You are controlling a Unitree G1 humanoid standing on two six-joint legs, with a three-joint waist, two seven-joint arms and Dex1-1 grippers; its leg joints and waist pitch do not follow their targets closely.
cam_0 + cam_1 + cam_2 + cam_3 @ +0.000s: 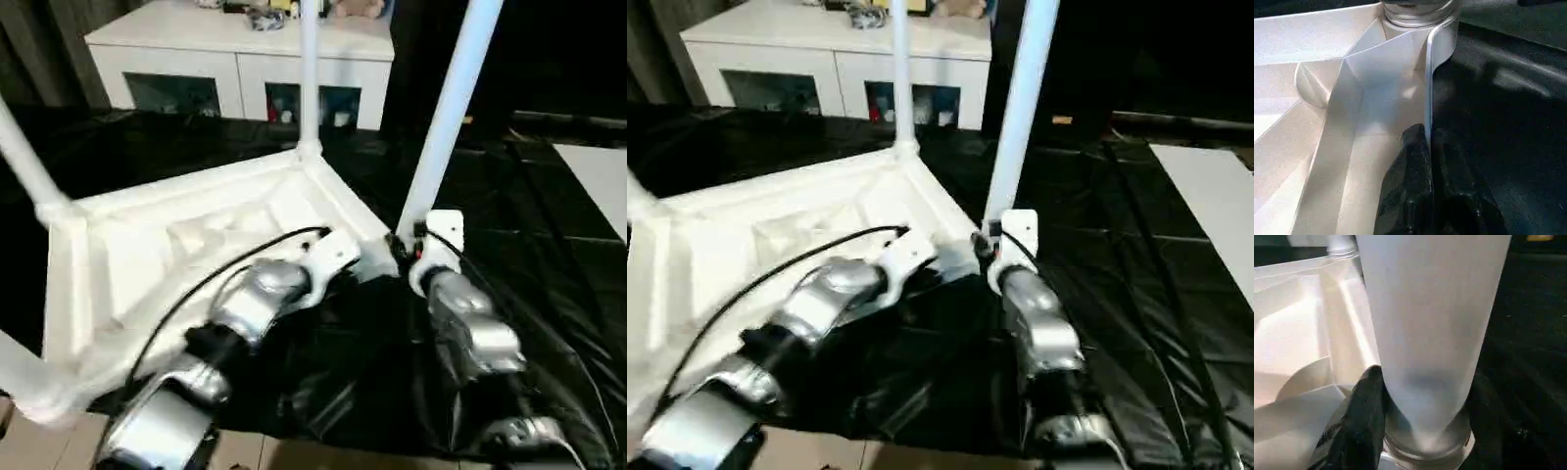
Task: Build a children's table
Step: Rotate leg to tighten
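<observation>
The white tabletop (186, 255) lies upside down on the black-draped bench (549, 284), its ribbed underside facing up, at about 9 o'clock from the middle of the head view. Legs already stand in its round corner sockets: one leg (310, 73) rises upright from the far corner at 12 o'clock, another leg (22, 157) leans out at the 9 o'clock edge, and a third leg (20, 377) shows at 8 o'clock near the bench edge. A fourth leg (449, 113) stands a little tilted at the near right corner, at about 1 o'clock, and in the right wrist view its lower end sits in the corner socket (1425, 450). The right hand (419, 257) is at the base of this leg; one black finger (1359, 426) touches the tube's side, and the hand pinches it. The left hand (1430, 196) pinches the thin side wall of the tabletop, its black fingers pressed on both faces of the rim near that same corner. Behind the bench, at 12 o'clock, stands a white cabinet (245, 54) with glass doors.
</observation>
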